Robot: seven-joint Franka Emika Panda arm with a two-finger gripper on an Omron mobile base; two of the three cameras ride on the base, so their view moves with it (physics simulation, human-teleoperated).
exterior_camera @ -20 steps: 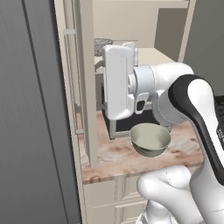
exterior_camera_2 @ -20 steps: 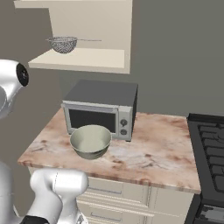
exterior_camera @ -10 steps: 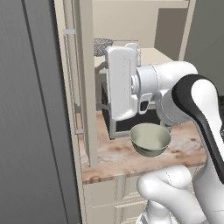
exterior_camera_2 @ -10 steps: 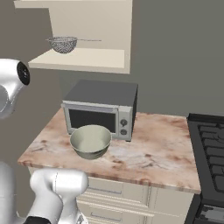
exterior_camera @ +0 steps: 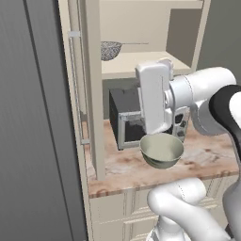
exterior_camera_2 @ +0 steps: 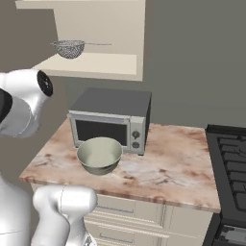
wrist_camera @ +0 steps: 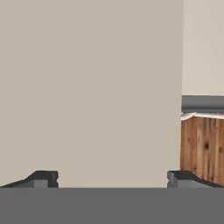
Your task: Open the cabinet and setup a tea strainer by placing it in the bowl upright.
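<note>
The cabinet (exterior_camera: pixel 141 63) stands open; its door (exterior_camera: pixel 92 117) swings out toward me and shows edge-on, with the silver bar handle (exterior_camera: pixel 75 84) on its left face. On the shelf (exterior_camera_2: pixel 96 62) rests the tea strainer (exterior_camera: pixel 110 49) (exterior_camera_2: pixel 69 48), its thin handle pointing right. The pale grey-green bowl (exterior_camera: pixel 161 149) (exterior_camera_2: pixel 99 154) sits on the counter in front of the microwave. My gripper (wrist_camera: pixel 112 179) is open with nothing between its fingers, and faces a flat cream panel (wrist_camera: pixel 87 87) at close range. The white gripper hand (exterior_camera: pixel 153 99) hangs above the bowl, in front of the microwave.
A dark grey microwave (exterior_camera_2: pixel 110 120) stands behind the bowl under the cabinet. The marble counter (exterior_camera_2: pixel 173 168) runs right to a black stove (exterior_camera_2: pixel 230 158). A tall dark grey panel (exterior_camera: pixel 33 117) closes off the left side, next to the open door.
The arm has drawn to the right, away from the open door. Strainer, bowl and door have stayed put.
</note>
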